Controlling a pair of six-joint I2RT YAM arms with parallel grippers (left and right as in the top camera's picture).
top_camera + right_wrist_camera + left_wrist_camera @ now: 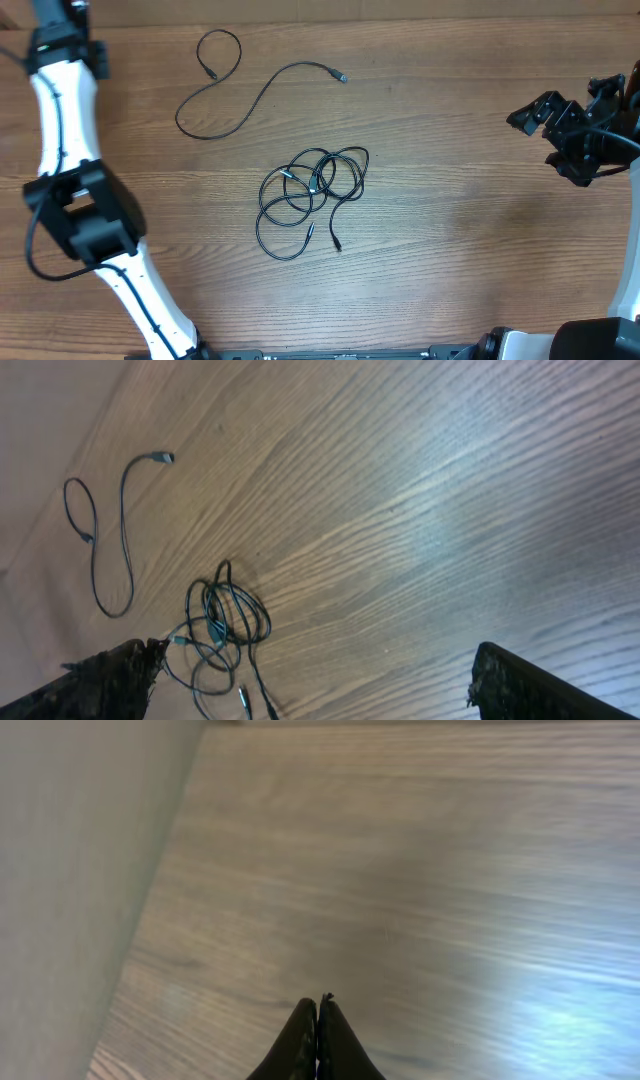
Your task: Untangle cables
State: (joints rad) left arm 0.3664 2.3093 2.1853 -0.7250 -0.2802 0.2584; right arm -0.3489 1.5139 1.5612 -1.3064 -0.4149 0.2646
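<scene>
Left claw (317,1016) pressed together, right claw (314,682) spread; cables (312,192) stretch diagonally, loose ends (337,245) pointing nearward.

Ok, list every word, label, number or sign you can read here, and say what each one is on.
No readable text in any view.
On the tangled bundle of thin black cables: no print shows.
On the separate loose black cable: none.
On the brown wood-grain table: none.
On the white-and-black left arm: no markings show.
</scene>
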